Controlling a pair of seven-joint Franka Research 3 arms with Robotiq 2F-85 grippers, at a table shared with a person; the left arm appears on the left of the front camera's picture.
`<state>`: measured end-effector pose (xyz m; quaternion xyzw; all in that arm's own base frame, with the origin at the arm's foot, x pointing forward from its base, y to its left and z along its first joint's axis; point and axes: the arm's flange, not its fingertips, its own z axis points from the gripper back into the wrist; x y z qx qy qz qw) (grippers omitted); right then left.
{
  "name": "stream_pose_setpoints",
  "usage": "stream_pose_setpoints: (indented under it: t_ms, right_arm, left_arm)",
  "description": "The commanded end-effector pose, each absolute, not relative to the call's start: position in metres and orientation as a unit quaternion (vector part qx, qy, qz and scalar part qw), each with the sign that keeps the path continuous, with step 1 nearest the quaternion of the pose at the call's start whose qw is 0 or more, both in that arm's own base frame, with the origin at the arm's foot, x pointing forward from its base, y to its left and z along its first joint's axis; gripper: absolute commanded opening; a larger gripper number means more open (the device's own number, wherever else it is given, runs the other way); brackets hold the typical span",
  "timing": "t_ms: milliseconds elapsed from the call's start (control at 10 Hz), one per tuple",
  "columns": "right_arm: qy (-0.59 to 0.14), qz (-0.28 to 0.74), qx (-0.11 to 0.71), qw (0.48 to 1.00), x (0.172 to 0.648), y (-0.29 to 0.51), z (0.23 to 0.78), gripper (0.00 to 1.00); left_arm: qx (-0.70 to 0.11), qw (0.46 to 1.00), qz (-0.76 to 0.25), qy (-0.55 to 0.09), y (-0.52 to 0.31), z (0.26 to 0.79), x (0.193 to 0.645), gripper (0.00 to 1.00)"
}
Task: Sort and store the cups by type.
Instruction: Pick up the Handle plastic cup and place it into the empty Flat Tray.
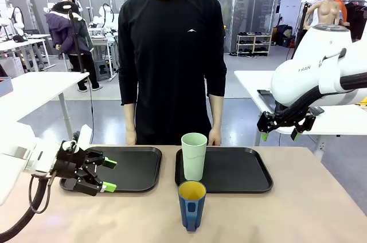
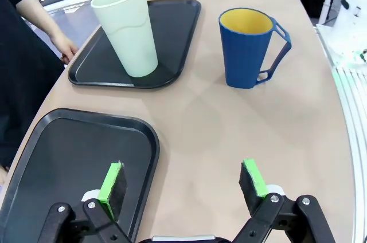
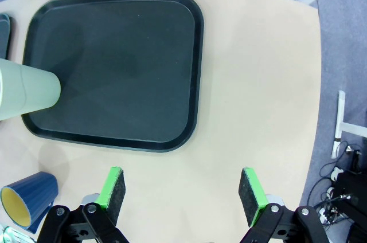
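A tall pale mint-green tumbler (image 1: 194, 156) stands upright on the left part of the right black tray (image 1: 241, 168); it also shows as the tumbler (image 2: 127, 28) and the tumbler (image 3: 26, 94). A dark-blue mug (image 1: 191, 205) with a handle and yellow inside stands on the bare table in front of that tray, seen too as the mug (image 2: 248, 46) and the mug (image 3: 26, 200). My left gripper (image 1: 109, 174) hovers open and empty over the left tray's near edge. High above the table's right side, my right gripper (image 1: 280, 134) hangs open and empty.
An empty left black tray (image 1: 135, 165) lies beside the right one. A person in black stands at the far edge, one hand (image 2: 63, 48) near the right tray. The wooden table (image 1: 298, 214) has free room at front and right.
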<state>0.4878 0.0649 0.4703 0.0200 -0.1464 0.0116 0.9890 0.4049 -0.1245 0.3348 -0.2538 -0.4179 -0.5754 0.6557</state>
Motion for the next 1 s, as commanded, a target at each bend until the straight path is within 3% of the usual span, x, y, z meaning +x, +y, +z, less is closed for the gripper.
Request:
stream_pose_setpoints:
  t_ms: [0,500,900]
  right_arm:
    - [-0.148,0.008,0.021,0.989,0.488,0.064,0.471,1.00]
    - [-0.148,0.008,0.021,0.989,0.488,0.064,0.471,1.00]
    - [-0.148,0.008,0.021,0.989,0.488,0.064,0.471,1.00]
  left_arm:
    - [-0.258,0.656,-0.570,-0.422,-0.128,0.335,0.409,1.00]
    - [-0.254,0.656,-0.575,-0.418,-0.124,0.335,0.405,1.00]
    - [-0.163,0.708,-0.611,-0.315,-0.044,0.374,0.381,1.00]
